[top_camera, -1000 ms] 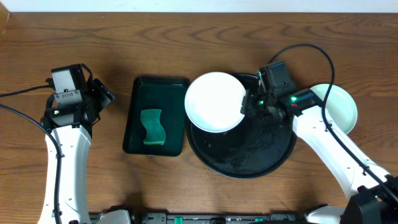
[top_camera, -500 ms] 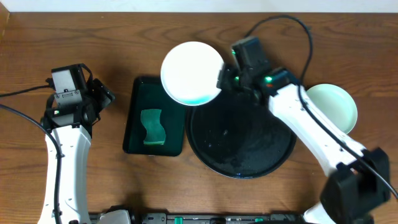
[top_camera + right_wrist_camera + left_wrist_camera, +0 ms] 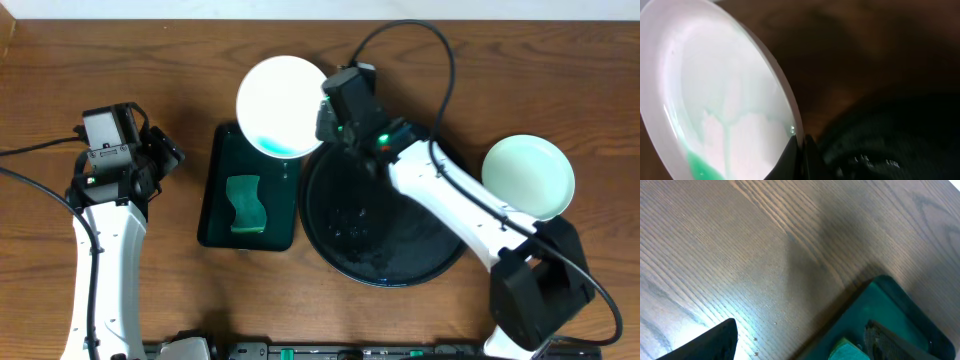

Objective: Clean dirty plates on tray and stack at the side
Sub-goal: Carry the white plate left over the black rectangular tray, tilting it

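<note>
The left gripper (image 3: pixel 166 157) is hovering, jaws apart, over the brown wooden table (image 3: pixel 180 60), with the green foam sponge (image 3: pixel 245 205) in the rectangular dark green tray (image 3: pixel 212 200) lying at its four o'clock. The right gripper (image 3: pixel 322 122) is clamping the rim of the round white plate (image 3: pixel 280 100), which is tilting at its nine o'clock above that tray's far corner, off the large round glossy black tray (image 3: pixel 360 240).

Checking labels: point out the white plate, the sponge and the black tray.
white plate (image 3: pixel 280 100), overhead view, centre of its bowl.
sponge (image 3: pixel 245 205), overhead view, its middle.
black tray (image 3: pixel 385 245), overhead view, bare floor.
</note>
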You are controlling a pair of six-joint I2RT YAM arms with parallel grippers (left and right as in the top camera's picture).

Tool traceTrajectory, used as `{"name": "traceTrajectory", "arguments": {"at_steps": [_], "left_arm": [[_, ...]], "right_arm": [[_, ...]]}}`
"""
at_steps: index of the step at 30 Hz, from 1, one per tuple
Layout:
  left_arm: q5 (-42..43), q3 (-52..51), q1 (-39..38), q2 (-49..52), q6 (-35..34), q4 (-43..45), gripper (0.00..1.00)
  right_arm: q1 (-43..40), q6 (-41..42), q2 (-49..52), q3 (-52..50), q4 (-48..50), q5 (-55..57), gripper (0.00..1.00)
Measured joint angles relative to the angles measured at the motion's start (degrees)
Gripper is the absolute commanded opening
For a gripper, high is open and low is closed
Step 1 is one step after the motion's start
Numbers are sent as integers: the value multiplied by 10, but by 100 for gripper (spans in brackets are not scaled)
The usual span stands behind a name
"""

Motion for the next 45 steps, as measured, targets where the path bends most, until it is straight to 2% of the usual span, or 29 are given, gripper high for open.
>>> {"name": "traceTrajectory", "arguments": {"at_steps": [10, 20, 29, 45], "left_arm": [[0, 0, 0, 0, 0, 0, 81], [0, 0, 0, 0, 0, 0, 81], [0, 0, 0, 0, 0, 0, 81], [0, 0, 0, 0, 0, 0, 81]], "right_arm": [[70, -42, 0, 1, 28, 130, 1], [94, -91, 0, 1, 28, 172, 1], [139, -146, 0, 1, 19, 256, 1], [146, -251, 0, 1, 18, 305, 1]]}}
